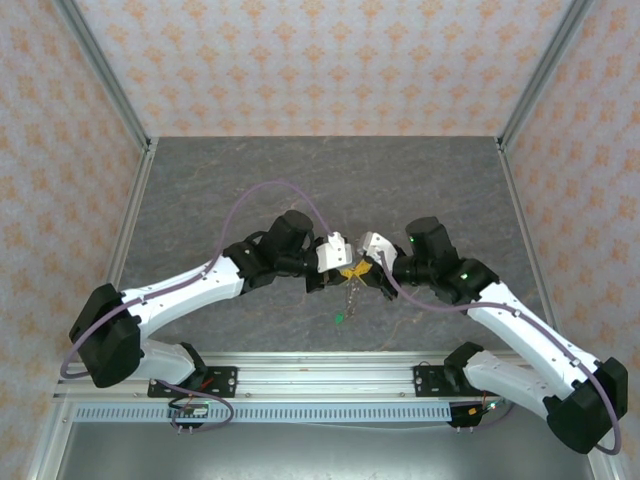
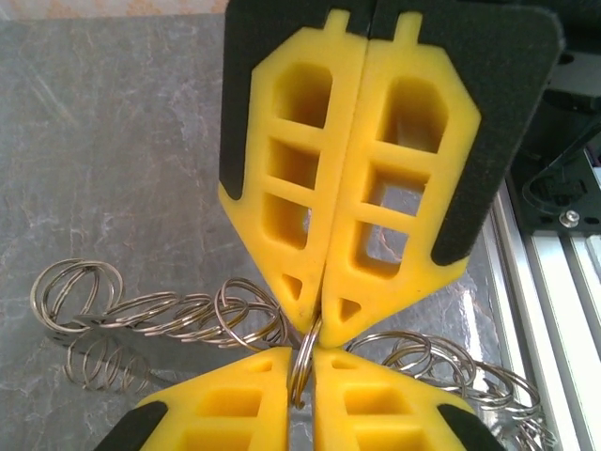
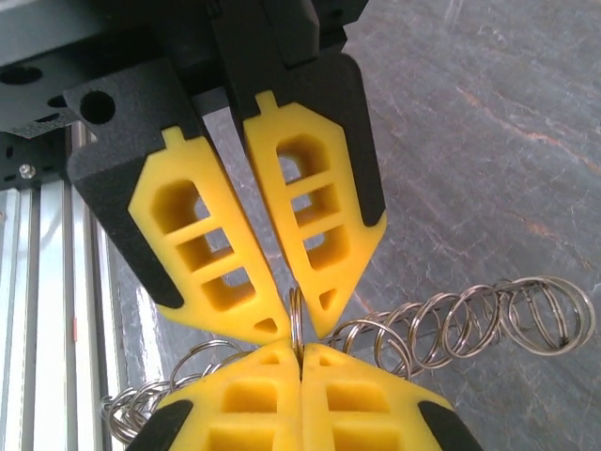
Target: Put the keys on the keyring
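The keyring (image 2: pixel 178 315) is a long chain of thin silver wire rings with a small green tag (image 1: pixel 340 318) on it. We think it is very light and floppy, so it will sag and swing when lifted. Each ring is hard, smooth and slippery. It is so thin that it can twist or slip out of a pinch. We think the best place to take hold is on the flat sides of one ring, right at the fingertips, with the rest of the chain left free. Where the tiny keys are we cannot tell.

The left arm (image 1: pixel 190 285) reaches in well above the grey stone-look bench (image 1: pixel 250 180). The left gripper (image 2: pixel 302 362) is closing on one ring of the chain, and the wire is in the thin gap between its yellow fingers (image 2: pixel 235 404). The chain runs off to both sides, up off the bench. The right arm (image 1: pixel 510 320) reaches in from the other side. The right gripper (image 3: pixel 300 349) meets the left one tip to tip. Its fingers are pressed together and pinch the same ring by its other edge.
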Controlling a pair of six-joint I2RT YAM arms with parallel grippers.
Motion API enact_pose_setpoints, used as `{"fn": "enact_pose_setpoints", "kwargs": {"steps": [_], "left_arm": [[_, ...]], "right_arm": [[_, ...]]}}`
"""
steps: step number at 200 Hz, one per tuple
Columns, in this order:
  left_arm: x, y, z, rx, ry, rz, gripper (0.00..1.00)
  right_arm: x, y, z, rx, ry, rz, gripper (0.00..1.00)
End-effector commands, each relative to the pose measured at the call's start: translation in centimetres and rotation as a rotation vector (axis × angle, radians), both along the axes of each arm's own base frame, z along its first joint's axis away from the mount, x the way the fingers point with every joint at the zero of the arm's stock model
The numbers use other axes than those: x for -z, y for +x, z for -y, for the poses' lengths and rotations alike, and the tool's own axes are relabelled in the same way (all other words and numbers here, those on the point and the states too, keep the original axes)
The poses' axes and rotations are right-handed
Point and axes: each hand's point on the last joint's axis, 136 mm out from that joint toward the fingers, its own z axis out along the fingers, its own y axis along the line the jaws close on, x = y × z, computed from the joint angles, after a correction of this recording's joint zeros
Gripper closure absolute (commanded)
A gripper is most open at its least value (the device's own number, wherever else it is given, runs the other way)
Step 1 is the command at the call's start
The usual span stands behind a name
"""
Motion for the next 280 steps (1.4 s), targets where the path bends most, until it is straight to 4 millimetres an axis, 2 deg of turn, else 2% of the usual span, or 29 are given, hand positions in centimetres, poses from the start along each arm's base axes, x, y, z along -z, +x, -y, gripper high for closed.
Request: {"fn": "enact_pose_setpoints", "kwargs": {"steps": [1,18,51,121,172,193,242,260,280], "left_arm": [[0.7,0.7,-0.5,-0.037,0.056,0.014,0.92],[0.5,0.8,-0.4,-0.042,0.046,0.016,1.0],[-0.3,0.5,0.0,-0.032,-0.011,0.015,1.0],[-3.9,-0.7,0.5,0.03,-0.211,0.037,1.0],[-5.2,-1.2,0.6,0.073,-0.263,0.037,1.0],[-5.2,-1.2,0.7,0.076,-0.266,0.029,1.0],[-4.4,-0.8,0.7,0.063,-0.228,0.016,1.0],[-3.6,-0.4,0.5,0.047,-0.185,0.012,0.91],[-2.6,-0.2,0.2,0.036,-0.134,0.01,0.89]], "right_arm": [[-3.3,-0.1,-0.8,-0.05,0.0,0.104,1.0],[-3.6,-0.2,-0.7,-0.049,-0.017,0.113,1.0],[-3.7,-0.1,-0.5,-0.039,-0.02,0.127,1.0],[-2.0,-0.2,-0.3,0.001,0.102,0.098,0.87],[-1.1,0.3,-0.2,0.025,0.187,0.04,0.86],[-1.2,0.4,-0.2,0.029,0.216,0.037,0.86],[-2.2,0.3,-0.8,-0.002,0.267,0.026,0.96],[-2.7,0.5,-0.9,0.002,0.267,0.034,0.98],[-3.1,0.5,-0.7,0.004,0.247,0.039,1.0]]}}
